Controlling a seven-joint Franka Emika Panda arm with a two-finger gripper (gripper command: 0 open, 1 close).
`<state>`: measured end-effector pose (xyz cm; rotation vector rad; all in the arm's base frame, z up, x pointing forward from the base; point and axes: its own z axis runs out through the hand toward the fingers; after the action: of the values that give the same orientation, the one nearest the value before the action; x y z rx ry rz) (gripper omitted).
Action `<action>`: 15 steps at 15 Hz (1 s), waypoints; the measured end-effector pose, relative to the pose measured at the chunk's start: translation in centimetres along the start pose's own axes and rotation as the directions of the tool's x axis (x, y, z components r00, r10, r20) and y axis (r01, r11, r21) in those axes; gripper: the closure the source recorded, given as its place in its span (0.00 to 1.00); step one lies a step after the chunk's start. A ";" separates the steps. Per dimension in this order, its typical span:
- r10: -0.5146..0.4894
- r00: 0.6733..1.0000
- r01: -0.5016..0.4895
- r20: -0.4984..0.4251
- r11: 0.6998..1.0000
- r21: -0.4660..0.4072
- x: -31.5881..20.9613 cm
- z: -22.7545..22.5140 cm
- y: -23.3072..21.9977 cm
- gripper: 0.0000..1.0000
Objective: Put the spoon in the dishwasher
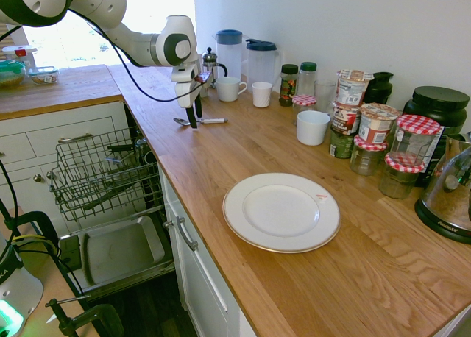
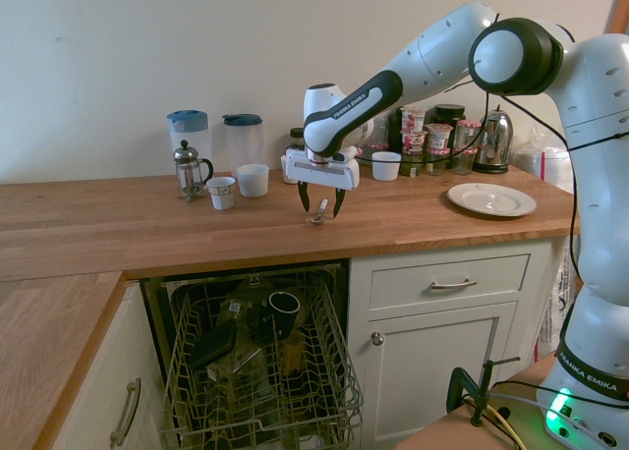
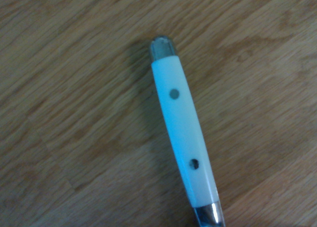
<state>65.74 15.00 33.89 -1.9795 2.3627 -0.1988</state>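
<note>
Spoon [image 1: 200, 121]: slim, silvery bowl, pale handle w/ two rivets, metal end cap; lies flat on wooden counter near front edge. Dishwasher [image 2: 257, 357]: under counter, door dropped open, grey metal-lined; wire rack pulled out, partly loaded, incl. dark cup.

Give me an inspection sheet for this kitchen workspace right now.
Surface: wooden counter, dry, no spills seen.
Job's things: spoon lying flat on the counter; dishwasher open, rack pulled out, partly loaded.
Clutter: mugs, jugs, jars along the wall; plate out on the open counter.
Tool: tool open, pointing down, fingers either side of the spoon, not gripping.
Cables: black cable along the arm.
Surroundings: white drawers, plain wall.
</note>
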 end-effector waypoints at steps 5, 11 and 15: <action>-0.001 1.000 0.001 -0.012 1.000 -0.026 -0.6 0.0 0.0 1.00; 0.010 1.000 -0.010 -0.008 0.999 -0.035 -1.0 0.4 -1.2 1.00; 0.031 1.000 -0.031 -0.001 0.999 -0.041 -0.4 0.4 -1.4 1.00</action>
<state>67.28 15.13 33.63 -1.9592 2.4149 -0.1500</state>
